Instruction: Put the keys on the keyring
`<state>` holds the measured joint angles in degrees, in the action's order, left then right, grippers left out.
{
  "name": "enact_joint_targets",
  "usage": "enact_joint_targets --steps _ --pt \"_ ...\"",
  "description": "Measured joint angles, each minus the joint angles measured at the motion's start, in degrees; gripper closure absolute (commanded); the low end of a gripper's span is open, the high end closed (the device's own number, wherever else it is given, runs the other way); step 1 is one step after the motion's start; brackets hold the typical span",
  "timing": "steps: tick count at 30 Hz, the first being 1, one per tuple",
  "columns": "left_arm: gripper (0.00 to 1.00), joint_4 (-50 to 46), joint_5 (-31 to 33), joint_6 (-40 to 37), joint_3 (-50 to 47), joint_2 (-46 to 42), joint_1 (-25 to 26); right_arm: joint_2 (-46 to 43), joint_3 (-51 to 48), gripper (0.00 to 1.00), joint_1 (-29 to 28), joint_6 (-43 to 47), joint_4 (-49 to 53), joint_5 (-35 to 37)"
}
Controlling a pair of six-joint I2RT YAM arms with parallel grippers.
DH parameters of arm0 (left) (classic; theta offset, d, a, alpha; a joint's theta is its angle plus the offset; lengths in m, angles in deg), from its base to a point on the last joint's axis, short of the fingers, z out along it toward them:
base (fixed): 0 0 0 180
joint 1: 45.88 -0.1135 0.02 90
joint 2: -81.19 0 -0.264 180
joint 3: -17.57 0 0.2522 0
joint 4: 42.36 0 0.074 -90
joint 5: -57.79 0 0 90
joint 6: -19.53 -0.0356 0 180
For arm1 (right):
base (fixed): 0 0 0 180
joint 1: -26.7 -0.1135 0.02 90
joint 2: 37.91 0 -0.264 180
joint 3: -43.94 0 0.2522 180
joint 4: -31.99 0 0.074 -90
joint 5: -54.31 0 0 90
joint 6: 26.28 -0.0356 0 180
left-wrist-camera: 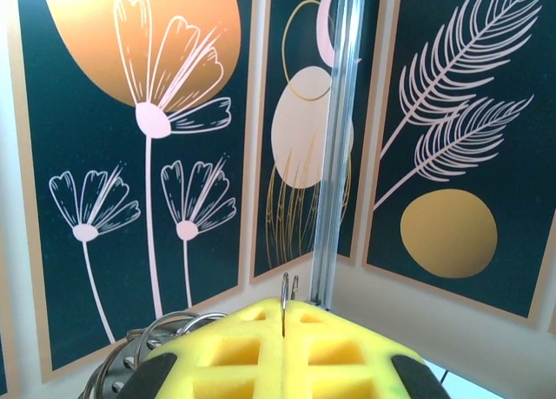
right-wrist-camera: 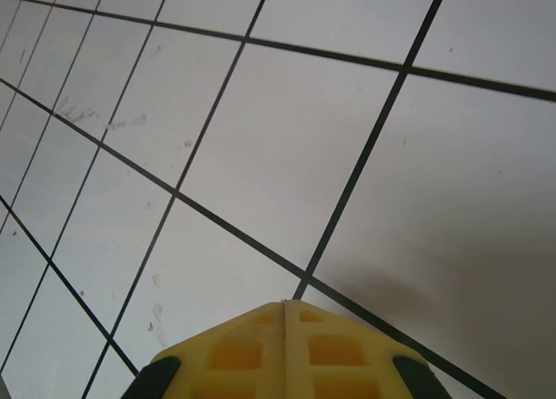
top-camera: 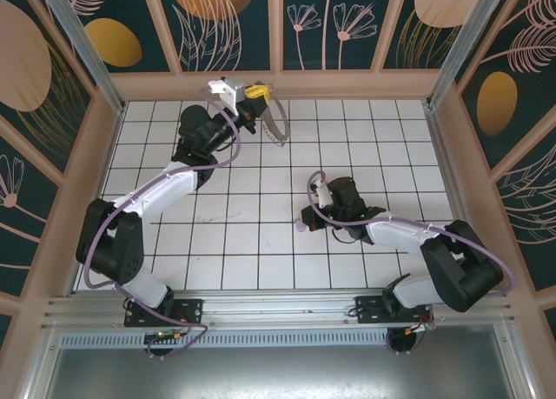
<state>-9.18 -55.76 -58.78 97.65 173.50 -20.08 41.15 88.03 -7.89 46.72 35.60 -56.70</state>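
Observation:
My left gripper (top-camera: 256, 93) is raised near the back wall, its yellow pads shut on the keyring (top-camera: 278, 123), a thin ring with silvery links that hangs to its right. In the left wrist view two thin wire loops of the keyring (left-wrist-camera: 284, 288) stick up from the seam of the gripper (left-wrist-camera: 284, 310), and more loops show at the lower left. My right gripper (top-camera: 304, 220) is low over the tiled floor at mid-table, shut (right-wrist-camera: 285, 305). A tiny pale speck (top-camera: 298, 228) sits at its tip. I cannot tell whether it is the key or whether it is pinched.
The white tiled floor (top-camera: 234, 242) is walled by patterned panels on three sides. A metal corner post (left-wrist-camera: 334, 156) stands well ahead of the left gripper. The arm bases sit on a rail (top-camera: 278, 310) along the near edge.

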Motion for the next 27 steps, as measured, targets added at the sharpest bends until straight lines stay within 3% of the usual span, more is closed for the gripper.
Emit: enact_joint_targets --steps 13,17,27 --pt "1.0 0.02 -0.02 0.66 0.26 0.37 0.0 6.4 -0.31 1.0 0.02 -1.42 -1.99 -0.04" --pt "1.0 0.04 -0.02 0.68 0.61 0.44 0.0 6.93 -0.31 0.89 0.02 -1.73 -2.56 -0.09" --pt "1.0 0.44 -0.04 0.68 0.87 0.76 0.0 6.97 -0.39 0.82 0.04 -2.58 -3.89 -0.15"
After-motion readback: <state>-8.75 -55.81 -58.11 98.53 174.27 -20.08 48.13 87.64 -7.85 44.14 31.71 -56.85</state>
